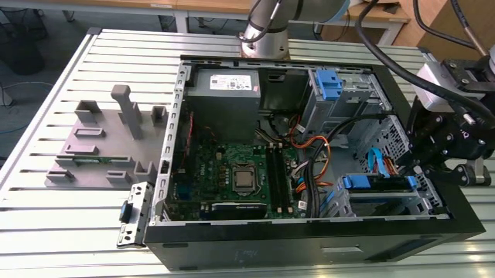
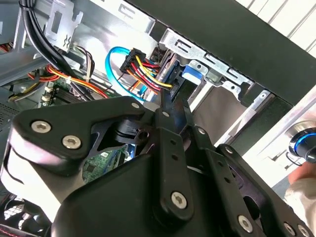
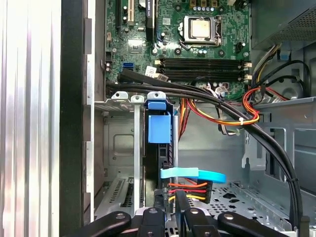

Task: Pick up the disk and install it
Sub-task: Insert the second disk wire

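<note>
Disk [image 3: 159, 129] seated upright in one drive cage [image 1: 386, 200], near right of case [image 1: 309, 234]. One gripper [image 3: 169, 213] just outside cage, fingers closed, holding nothing. Two blue brackets.

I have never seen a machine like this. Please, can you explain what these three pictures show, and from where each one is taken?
It is a robot arm working inside an open computer case lying on a slatted metal table. The exterior view looks at the scene from off the arm. Both wrist views come from cameras riding on the arm, looking past its black hand. The hand's fingers sit close together at the disk, which stands in its blue bracket in a drive bay with coloured cables plugged in. A grey parts holder lies beside the case.
</note>
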Tool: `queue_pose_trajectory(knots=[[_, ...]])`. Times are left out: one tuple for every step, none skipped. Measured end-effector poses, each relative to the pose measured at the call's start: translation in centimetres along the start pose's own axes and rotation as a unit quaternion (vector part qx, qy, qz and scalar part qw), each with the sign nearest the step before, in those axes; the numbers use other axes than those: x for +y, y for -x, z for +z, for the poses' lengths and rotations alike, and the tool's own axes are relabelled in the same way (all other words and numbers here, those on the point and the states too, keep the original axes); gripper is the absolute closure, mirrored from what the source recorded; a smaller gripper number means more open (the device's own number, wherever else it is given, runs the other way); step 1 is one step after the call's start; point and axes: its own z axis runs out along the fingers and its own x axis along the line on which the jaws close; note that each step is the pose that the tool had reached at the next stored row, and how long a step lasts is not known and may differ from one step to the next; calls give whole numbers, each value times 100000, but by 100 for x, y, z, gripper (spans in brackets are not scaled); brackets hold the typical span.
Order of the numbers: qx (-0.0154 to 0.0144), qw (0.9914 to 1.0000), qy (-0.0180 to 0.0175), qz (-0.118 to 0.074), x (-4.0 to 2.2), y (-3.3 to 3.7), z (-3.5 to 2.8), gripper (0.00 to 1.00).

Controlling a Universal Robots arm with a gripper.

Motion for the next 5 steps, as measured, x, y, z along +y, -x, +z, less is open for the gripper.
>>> queue_pose_trajectory(knots=[[-2,100000,0,1,0,0,0,76],[-6,100000,1,-1,0,0,0,76],[0,100000,-1,1,0,0,-1,76],[-3,100000,1,0,0,0,-1,76],[-4,100000,0,1,0,0,-1,76]])
